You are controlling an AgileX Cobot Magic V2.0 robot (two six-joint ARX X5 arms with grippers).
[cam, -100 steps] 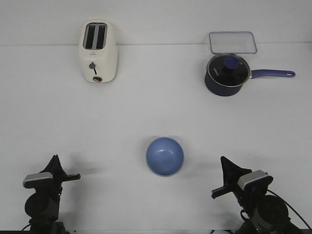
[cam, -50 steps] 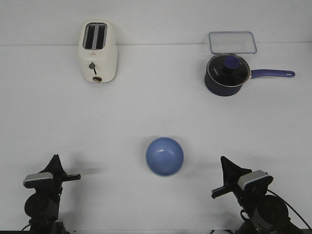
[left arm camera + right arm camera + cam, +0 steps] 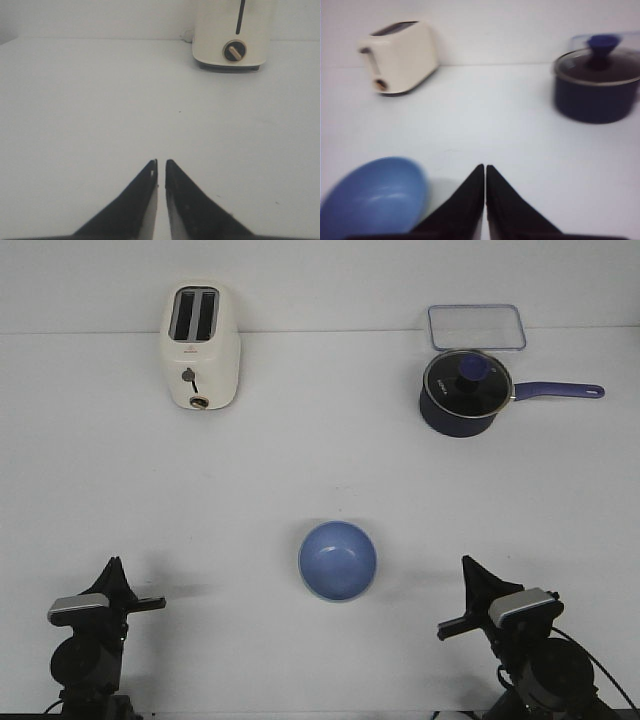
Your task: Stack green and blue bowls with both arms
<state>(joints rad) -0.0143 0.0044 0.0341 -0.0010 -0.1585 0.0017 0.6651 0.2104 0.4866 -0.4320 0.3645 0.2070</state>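
blue bowl [image 3: 338, 560] upright mid-table, nothing visible inside, between the two grippers and apart from both. lidded saucepan [image 3: 461, 393] far right, contents hidden, just before a clear tray [image 3: 477, 327]. left gripper [image 3: 161, 167] nearly closed, holding nothing; right gripper [image 3: 485, 172] pressed together.

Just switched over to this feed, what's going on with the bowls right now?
Nothing is being handled. The blue bowl sits upright in the middle of the table, and a thin pale rim at its lower edge hints that the green bowl may be nested under it, though I can't confirm that. The left gripper and right gripper are both shut and empty, at the near edge on either side of the bowl, the left one still and the right one moving. The toaster, saucepan and clear lid stand at the back.
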